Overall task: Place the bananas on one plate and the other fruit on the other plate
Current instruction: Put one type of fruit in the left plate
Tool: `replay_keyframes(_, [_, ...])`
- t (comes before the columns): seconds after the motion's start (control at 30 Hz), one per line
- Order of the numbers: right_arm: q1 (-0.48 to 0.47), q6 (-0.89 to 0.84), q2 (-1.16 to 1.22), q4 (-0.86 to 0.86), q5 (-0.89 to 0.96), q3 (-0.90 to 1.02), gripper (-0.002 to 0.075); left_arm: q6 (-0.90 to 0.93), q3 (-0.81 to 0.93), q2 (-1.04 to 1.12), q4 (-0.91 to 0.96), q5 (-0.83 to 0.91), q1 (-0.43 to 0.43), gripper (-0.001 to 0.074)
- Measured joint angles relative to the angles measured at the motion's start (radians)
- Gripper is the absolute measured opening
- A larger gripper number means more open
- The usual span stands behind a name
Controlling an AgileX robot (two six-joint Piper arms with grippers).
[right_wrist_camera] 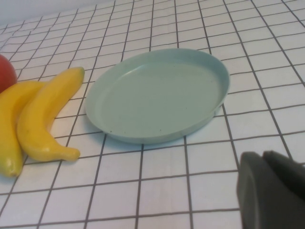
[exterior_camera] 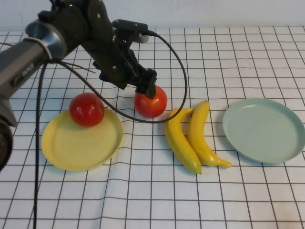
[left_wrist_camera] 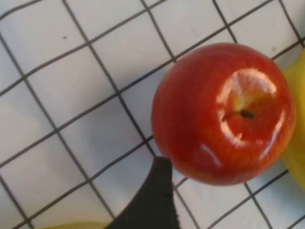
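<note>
High view: two bananas (exterior_camera: 193,138) lie side by side on the checked cloth (exterior_camera: 157,200), between the yellow plate (exterior_camera: 81,143) and the blue-green plate (exterior_camera: 264,130), nearer the latter, touching neither. One red apple (exterior_camera: 86,109) sits on the yellow plate's far rim. A second apple (exterior_camera: 151,102) rests on the cloth just beside the bananas. Left gripper (exterior_camera: 148,88) hangs at this apple's top, fingers spread wide, gripping nothing. Right gripper (right_wrist_camera: 271,191) near the blue-green plate, fingers closed, empty.
</note>
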Motion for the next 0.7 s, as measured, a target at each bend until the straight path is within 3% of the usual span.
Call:
replay_keyframes(0.23, [0.000,0.000,0.000,0.000,0.000,0.000,-0.0015,-0.001,-0.135,0.091,-0.002,0.025,-0.042,0.0668])
replay_keyframes(0.7, [0.000,0.000,0.000,0.000,0.000,0.000,-0.0015,-0.001,-0.144,0.161,0.044,0.014,-0.048,0.0668])
